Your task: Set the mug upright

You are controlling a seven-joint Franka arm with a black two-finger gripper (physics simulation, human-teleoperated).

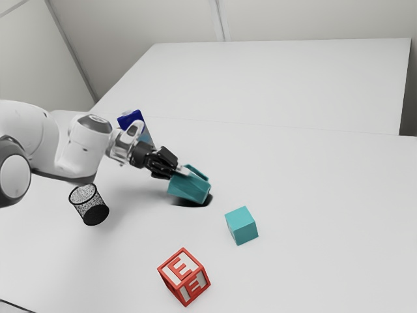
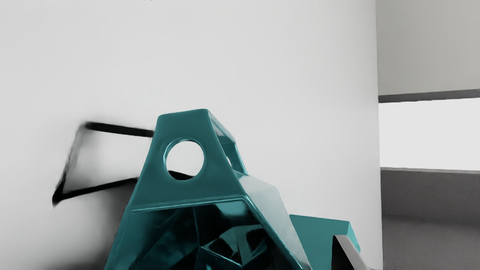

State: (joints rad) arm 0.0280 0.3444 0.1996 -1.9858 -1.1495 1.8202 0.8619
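At the exterior view's centre-left, my gripper point(image 1: 173, 171) reaches the upper, gripper-side end of the teal mug point(image 1: 189, 188). The faceted mug is tipped over, with its handle uppermost and a dark shadow beneath it. In the wrist view, the mug point(image 2: 210, 187) shows its dark opening toward my hand, below a handle panel with a round hole. My gripper point(image 2: 240, 258) is open; one finger point(image 2: 350, 253) stands outside the mug's wall with a gap between them. The other finger is hidden.
A teal cube point(image 1: 242, 226) lies to the right of the mug in the exterior view, and a red letter block point(image 1: 184, 277) is nearer the exterior camera. A speckled black cup point(image 1: 90, 204) stands beneath the arm. Behind the gripper is a blue-topped carton point(image 1: 131, 120). The white table point(image 1: 313, 169) extends to the exterior view's right.
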